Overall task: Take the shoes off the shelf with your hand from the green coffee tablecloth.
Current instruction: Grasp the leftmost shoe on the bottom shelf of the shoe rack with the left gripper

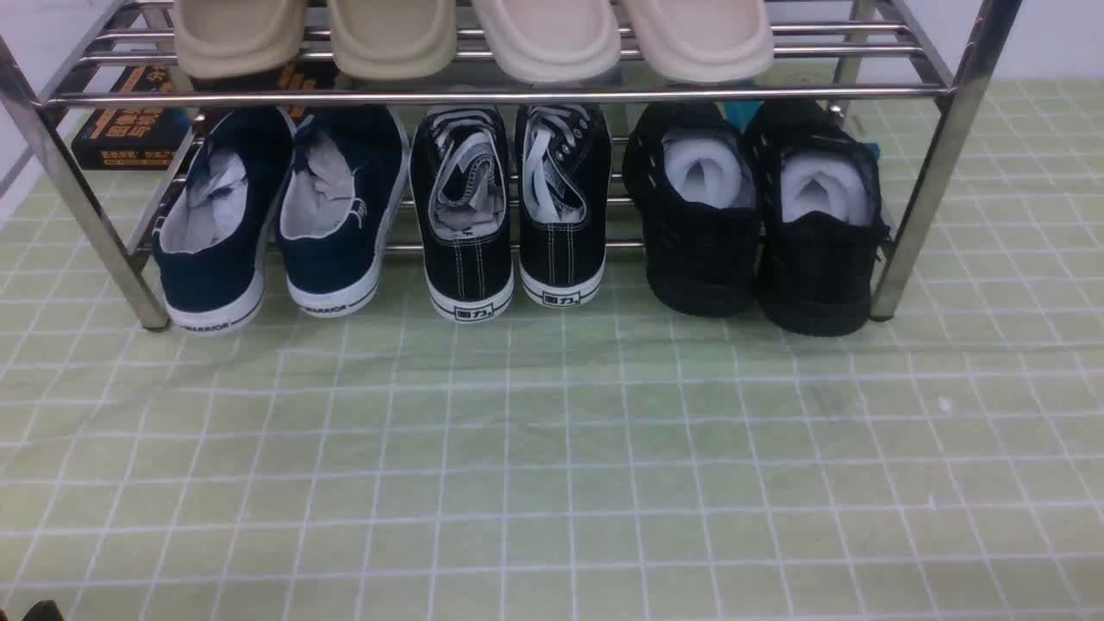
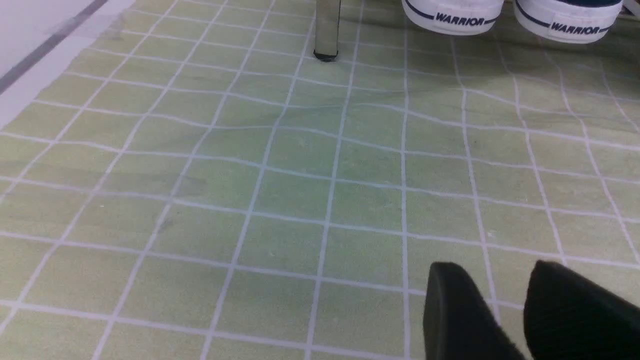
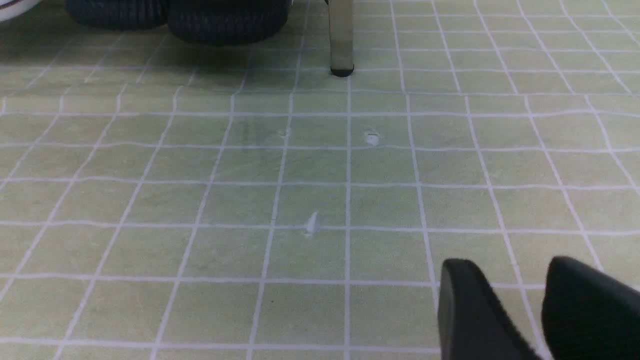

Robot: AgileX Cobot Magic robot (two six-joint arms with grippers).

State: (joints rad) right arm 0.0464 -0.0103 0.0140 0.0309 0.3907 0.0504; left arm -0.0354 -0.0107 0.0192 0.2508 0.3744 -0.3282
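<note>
The navy-blue shoes with white "WARRIOR" soles stand as a pair at the left end of the lower tier of the chrome shelf, heels toward me. In the left wrist view their white heels show beside a shelf leg. My left gripper hovers over the green coffee tablecloth, well short of the shoes, open and empty. Over the cloth in front of the other front shelf leg, my right gripper is also open and empty. Only the tip of my left gripper appears in the front view.
Black lace-up sneakers sit mid-tier and all-black shoes at the right. Beige slippers fill the top tier. A dark box with orange print lies behind the shelf at the left. The cloth's left edge meets a white surface.
</note>
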